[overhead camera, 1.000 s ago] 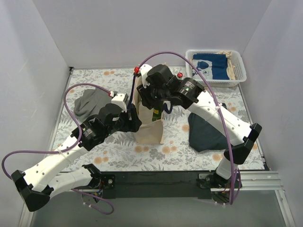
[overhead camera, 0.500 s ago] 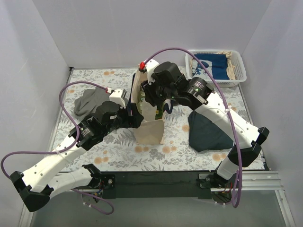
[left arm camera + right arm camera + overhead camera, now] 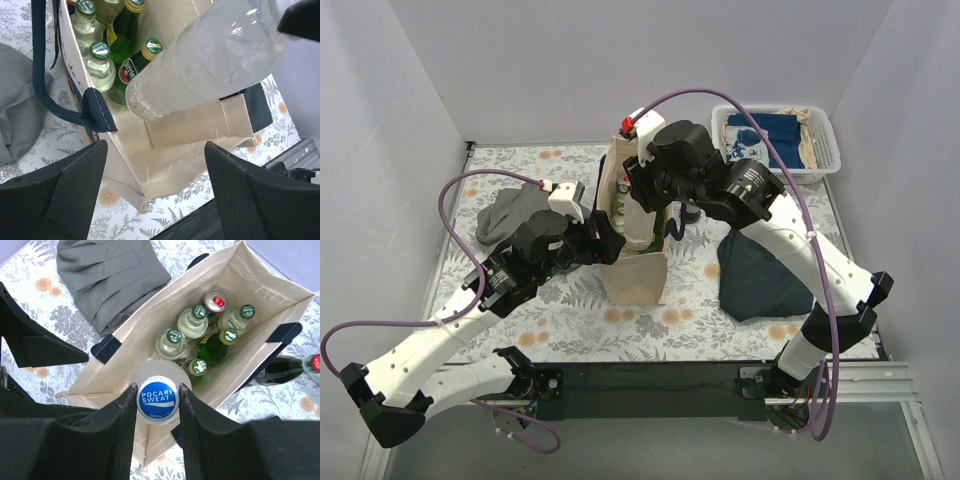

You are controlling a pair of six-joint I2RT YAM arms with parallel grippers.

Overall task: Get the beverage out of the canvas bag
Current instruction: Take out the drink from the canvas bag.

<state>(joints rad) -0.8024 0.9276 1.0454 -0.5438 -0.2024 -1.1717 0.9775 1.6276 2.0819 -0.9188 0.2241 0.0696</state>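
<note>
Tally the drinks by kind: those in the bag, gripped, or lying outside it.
Clear green-capped bottles: 3
Green bottles: 2
Red-topped can: 1
Pocari Sweat bottle, in right gripper: 1
Dark red-capped bottle outside canvas bag: 1
Total: 8

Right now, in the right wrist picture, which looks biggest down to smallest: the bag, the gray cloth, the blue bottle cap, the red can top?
1. bag
2. gray cloth
3. blue bottle cap
4. red can top
The cap is much nearer the camera, so that last pair is unsure.

Clear blue-capped btl (image 3: 157,399) at mouth of upright open cream canvas bag (image 3: 640,280).
</note>
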